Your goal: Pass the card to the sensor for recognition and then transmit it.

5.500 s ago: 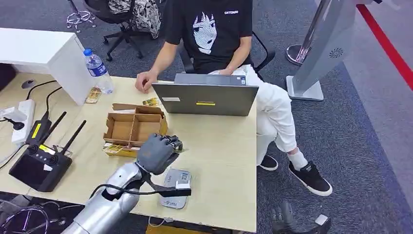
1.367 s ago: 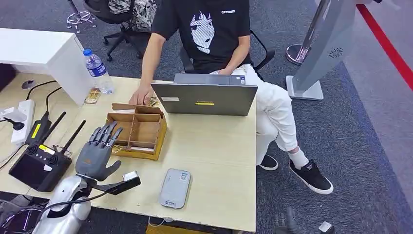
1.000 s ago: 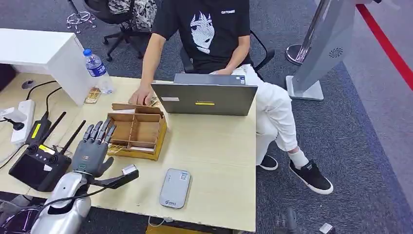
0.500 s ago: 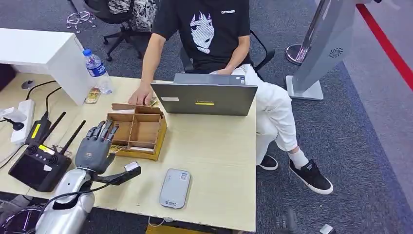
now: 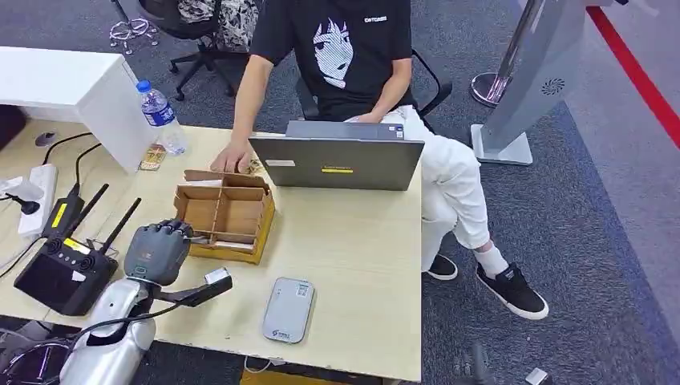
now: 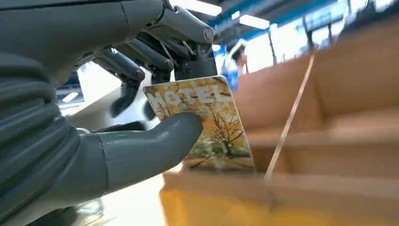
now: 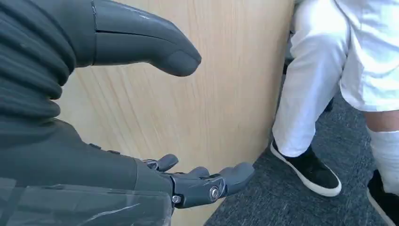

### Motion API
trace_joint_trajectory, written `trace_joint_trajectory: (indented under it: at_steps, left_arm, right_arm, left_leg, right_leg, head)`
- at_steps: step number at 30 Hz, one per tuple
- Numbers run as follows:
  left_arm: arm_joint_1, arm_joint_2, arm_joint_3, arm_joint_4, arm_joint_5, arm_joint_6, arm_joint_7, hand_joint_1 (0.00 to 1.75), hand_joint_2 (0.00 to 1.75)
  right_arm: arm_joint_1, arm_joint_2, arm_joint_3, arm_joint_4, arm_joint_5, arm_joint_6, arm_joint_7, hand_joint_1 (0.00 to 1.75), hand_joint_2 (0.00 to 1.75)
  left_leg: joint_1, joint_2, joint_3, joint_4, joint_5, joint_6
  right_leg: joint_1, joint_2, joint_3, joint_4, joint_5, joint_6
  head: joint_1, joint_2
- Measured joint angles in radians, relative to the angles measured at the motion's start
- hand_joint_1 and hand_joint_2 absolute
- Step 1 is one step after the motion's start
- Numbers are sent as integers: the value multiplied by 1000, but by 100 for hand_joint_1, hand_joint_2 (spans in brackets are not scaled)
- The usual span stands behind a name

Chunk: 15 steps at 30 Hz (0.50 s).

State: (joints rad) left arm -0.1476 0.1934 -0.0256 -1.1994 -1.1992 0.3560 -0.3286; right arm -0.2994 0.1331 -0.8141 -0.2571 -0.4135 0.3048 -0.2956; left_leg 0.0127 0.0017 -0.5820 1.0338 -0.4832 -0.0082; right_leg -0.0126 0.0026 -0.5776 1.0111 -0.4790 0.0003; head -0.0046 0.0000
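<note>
My left hand [image 5: 158, 250] sits at the front left corner of the divided cardboard box [image 5: 226, 214], fingers curled in. In the left wrist view the left hand [image 6: 122, 146] pinches a yellow printed hotel card [image 6: 207, 122] between thumb and fingers, just above the box's front compartment [image 6: 329, 141]. The grey card sensor [image 5: 289, 310] lies flat near the table's front edge, to the right of that hand. My right hand [image 7: 84, 160] hangs beside the table's side panel, fingers apart and holding nothing.
A person sits behind an open laptop [image 5: 337, 163], one hand resting on the table by the box's back edge. A water bottle [image 5: 163, 117], a black antenna device [image 5: 64, 269] and a power strip [image 5: 36, 196] stand on the left. The person's legs [image 7: 320, 94] are near my right hand.
My left hand's fingers, spread over the box's front left half a second ago, have curled shut on the card. Earlier the hand had moved there from above the sensor.
</note>
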Motion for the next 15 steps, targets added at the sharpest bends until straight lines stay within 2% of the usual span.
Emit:
trace_joint_trajectory:
  at_steps: [2,6,11,15]
  left_arm:
    - [-2,-16,2,-36,50,20,-39,175,175]
    - [-46,-54,9,-126,69,16,-42,175,175]
    - [-156,-90,28,-203,84,-44,-28,175,175]
    - [-265,-105,33,-211,75,-94,4,175,175]
  right_arm:
    - [-1,0,0,0,1,0,0,0,175]
    - [-2,0,0,0,18,-4,1,0,175]
    - [-7,0,1,0,29,-16,11,0,175]
    - [-14,1,5,1,36,-21,15,0,175]
  left_leg:
    - [0,0,0,0,0,0]
    - [0,-1,-1,0,0,1]
    - [0,-1,-1,0,2,1]
    - [0,-1,-1,0,3,0]
  right_leg:
    - [0,-1,0,0,0,0]
    - [0,-1,0,0,0,0]
    - [0,-2,0,0,2,0]
    - [0,-2,0,0,2,-1]
  head:
    - [0,0]
    - [0,0]
    - [0,0]
    - [0,0]
